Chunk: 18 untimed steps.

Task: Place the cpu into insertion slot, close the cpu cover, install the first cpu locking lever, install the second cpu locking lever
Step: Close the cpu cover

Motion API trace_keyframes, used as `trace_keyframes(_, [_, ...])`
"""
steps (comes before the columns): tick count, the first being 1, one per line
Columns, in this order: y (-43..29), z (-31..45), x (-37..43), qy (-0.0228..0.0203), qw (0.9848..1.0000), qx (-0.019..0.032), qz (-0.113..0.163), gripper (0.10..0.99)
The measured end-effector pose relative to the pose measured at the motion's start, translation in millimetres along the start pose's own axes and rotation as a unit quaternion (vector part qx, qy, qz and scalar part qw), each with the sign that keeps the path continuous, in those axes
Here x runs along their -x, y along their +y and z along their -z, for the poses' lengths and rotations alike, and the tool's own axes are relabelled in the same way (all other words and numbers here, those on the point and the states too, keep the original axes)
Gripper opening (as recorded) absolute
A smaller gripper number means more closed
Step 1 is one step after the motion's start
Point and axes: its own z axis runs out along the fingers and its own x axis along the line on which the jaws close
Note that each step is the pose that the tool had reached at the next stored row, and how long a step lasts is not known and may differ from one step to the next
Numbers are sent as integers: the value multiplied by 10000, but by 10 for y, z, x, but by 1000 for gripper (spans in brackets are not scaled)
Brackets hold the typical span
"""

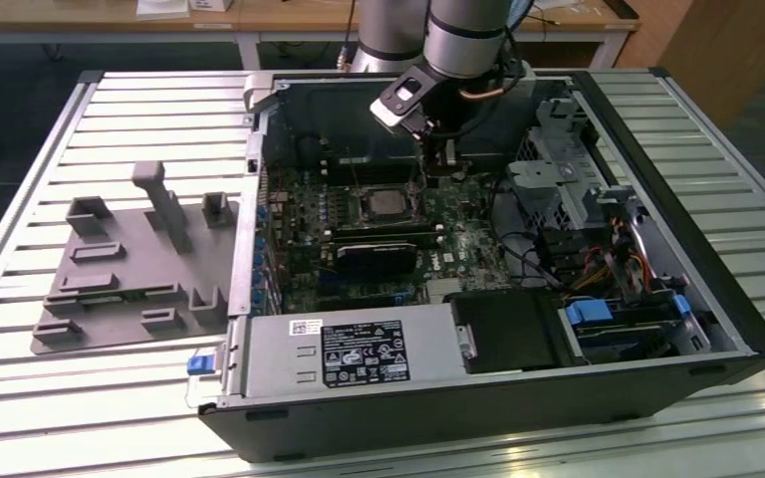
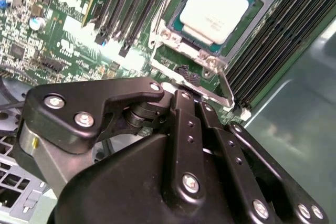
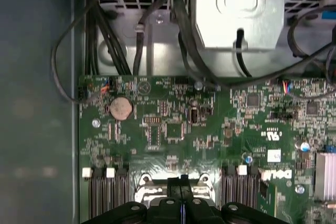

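Note:
The cpu (image 2: 215,6), a square chip with a silver-grey top, lies flat in the insertion slot (image 2: 167,34) on the green motherboard; the exterior view has the cpu (image 1: 385,204) mid-board. The cpu cover (image 2: 195,45), a silvery frame, lies around the chip. A thin metal locking lever (image 2: 226,85) runs along the slot's edge. My gripper (image 2: 190,97) is shut, its black tips right at that lever beside the slot; they do not pinch it. In the exterior view the gripper (image 1: 444,157) hangs just behind the slot. The first wrist view has the gripper (image 3: 181,182) over the slot's edge.
Long black memory slots (image 2: 131,9) flank the socket on both sides. A black card (image 1: 372,261) sits in front of the socket, with the power supply (image 1: 343,354) beyond it. The drive cage (image 1: 556,179) and cables (image 3: 184,24) crowd one side. A grey fixture (image 1: 130,269) lies outside the case.

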Motion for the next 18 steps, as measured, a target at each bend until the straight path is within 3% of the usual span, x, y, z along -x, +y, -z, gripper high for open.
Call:
trace_keyframes(12, [-70, -3, 0, 1, 10000, 29, 0, 102])
trace_keyframes(15, [-87, -5, 0, 1, 9999, 112, -1, 102])
trace_keyframes(16, [-201, -17, 2, 1, 9998, 197, -2, 102])
trace_keyframes(18, [-273, -29, 2, 3, 9998, 204, -2, 102])
